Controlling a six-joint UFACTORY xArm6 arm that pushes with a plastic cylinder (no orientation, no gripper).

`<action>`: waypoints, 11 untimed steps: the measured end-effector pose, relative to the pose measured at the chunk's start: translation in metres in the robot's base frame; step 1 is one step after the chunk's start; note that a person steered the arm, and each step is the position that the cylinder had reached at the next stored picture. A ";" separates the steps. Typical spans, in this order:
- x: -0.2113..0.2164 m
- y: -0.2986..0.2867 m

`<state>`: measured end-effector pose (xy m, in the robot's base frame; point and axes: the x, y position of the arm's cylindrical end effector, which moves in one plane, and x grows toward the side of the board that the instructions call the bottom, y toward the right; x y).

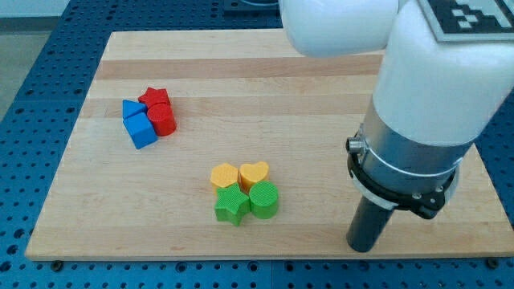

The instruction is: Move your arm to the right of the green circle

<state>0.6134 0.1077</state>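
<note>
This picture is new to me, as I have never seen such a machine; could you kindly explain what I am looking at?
It is the one camera's view of a wooden board on a blue perforated bench. The big white and grey body at the view's right is a robot arm. It has no grasping part, only a dark rod; its lower end, my tip, rests on the board and holds nothing. It pushes blocks about.

Two clusters lie there. Upper left: a red star, a red cylinder and two blue blocks. Centre bottom: a yellow hexagon, a yellow heart, a green star and the green circle. My tip stands apart, to the right of the green circle.
</note>
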 end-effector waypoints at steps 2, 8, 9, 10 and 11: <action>-0.013 0.000; -0.031 -0.035; -0.037 -0.048; -0.049 -0.056; -0.052 -0.060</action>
